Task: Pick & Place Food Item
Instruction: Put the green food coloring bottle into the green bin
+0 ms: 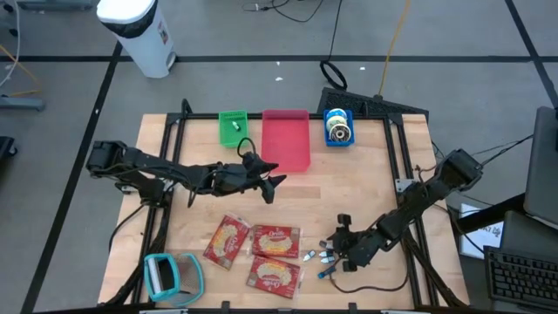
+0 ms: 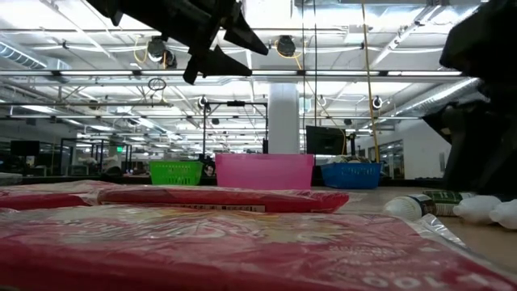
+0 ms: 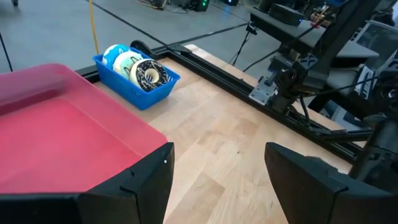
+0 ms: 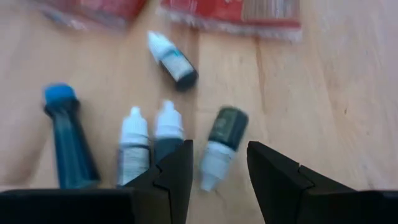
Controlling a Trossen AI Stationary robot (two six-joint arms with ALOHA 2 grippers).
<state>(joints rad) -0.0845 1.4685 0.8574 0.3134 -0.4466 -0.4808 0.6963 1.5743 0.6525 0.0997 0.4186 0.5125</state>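
Three red food packets (image 1: 261, 253) lie flat on the wooden table near its front edge; they fill the foreground of the low view (image 2: 218, 198). To their right several small dropper bottles (image 1: 321, 258) lie on their sides. My right gripper (image 4: 219, 148) is low over them and open, slanting down. Its fingers stand on either side of a dark bottle with a white cap (image 4: 225, 127), and I cannot tell whether they touch it. My left gripper (image 1: 272, 183) hangs open in the air by the pink bin's near end (image 3: 74, 143), holding nothing.
At the table's far edge stand a green bin (image 1: 233, 127), a pink bin (image 1: 286, 139) and a blue bin (image 1: 338, 127) with tape rolls. A teal-rimmed container with a clear lid sits at the front left. A blue-capped bottle (image 4: 67, 140) lies beside the droppers.
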